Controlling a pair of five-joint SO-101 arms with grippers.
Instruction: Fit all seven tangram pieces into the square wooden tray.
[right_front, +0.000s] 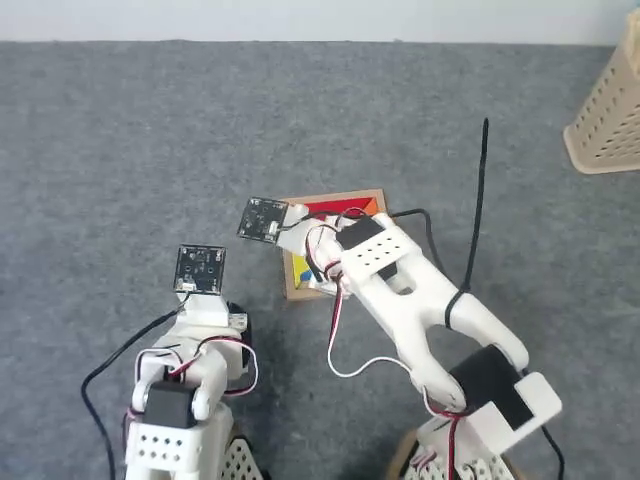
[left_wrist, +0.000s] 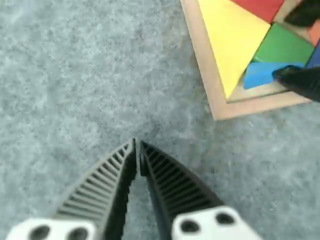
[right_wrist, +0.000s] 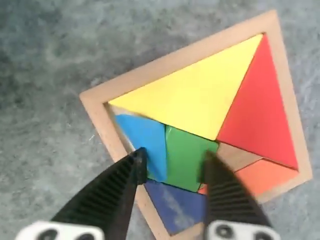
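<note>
The square wooden tray (right_wrist: 95, 107) lies on the grey mat under my right arm (right_front: 400, 280). In it lie a yellow triangle (right_wrist: 195, 95), a red triangle (right_wrist: 255, 107), a light blue piece (right_wrist: 145, 137), a green square (right_wrist: 187, 157), a dark blue piece (right_wrist: 175, 205) and an orange piece (right_wrist: 265, 175). A small patch of bare wood (right_wrist: 237, 156) shows beside the green square. My right gripper (right_wrist: 174, 162) is open low over the tray, its fingers on either side of the green and light blue pieces. My left gripper (left_wrist: 137, 146) is shut and empty over the mat, a little short of the tray's corner (left_wrist: 220, 112).
A beige perforated container (right_front: 608, 110) stands at the far right edge. A black cable (right_front: 478, 200) rises behind the right arm. Open grey mat (right_front: 150, 150) stretches to the left of and beyond the tray.
</note>
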